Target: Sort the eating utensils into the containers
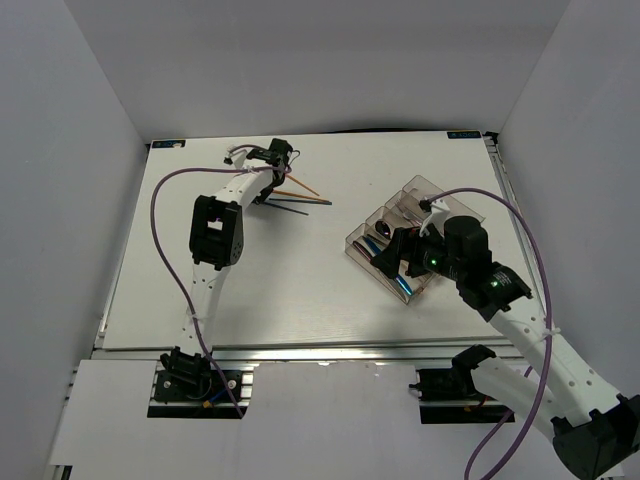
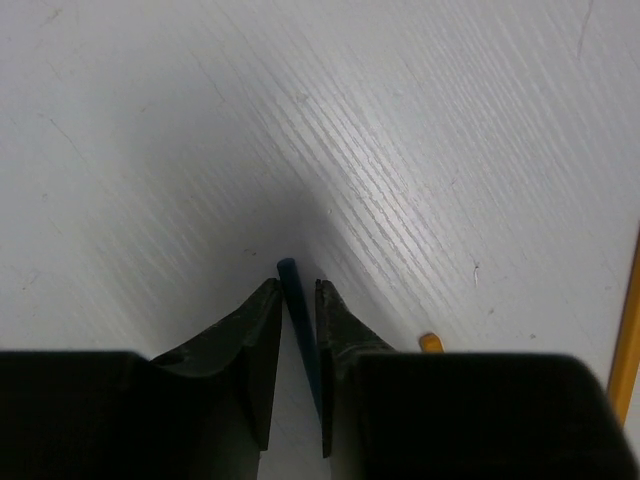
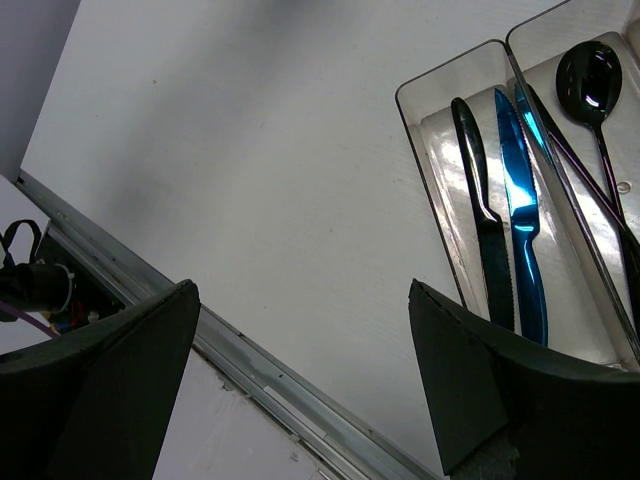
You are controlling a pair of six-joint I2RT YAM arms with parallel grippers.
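Note:
My left gripper [image 1: 274,168] is left of the middle of the table. In the left wrist view it [image 2: 297,284] is shut on a thin blue chopstick [image 2: 291,272] close above the table. Two orange chopsticks [image 1: 303,193] and a dark slim piece [image 1: 292,209] lie just right of it; an orange chopstick end [image 2: 430,342] shows beside the fingers. The clear divided tray [image 1: 422,183] is at the right. My right gripper [image 1: 398,262] hovers wide open and empty over its near-left end [image 3: 302,286]. In the tray [image 3: 415,130] lie a dark knife [image 3: 485,230], a blue knife [image 3: 522,220] and a black spoon [image 3: 590,80].
White walls enclose the table on the left, back and right. The table's metal front rail [image 3: 260,365] runs below my right gripper. A second orange chopstick [image 2: 628,340] lies at the right edge of the left wrist view.

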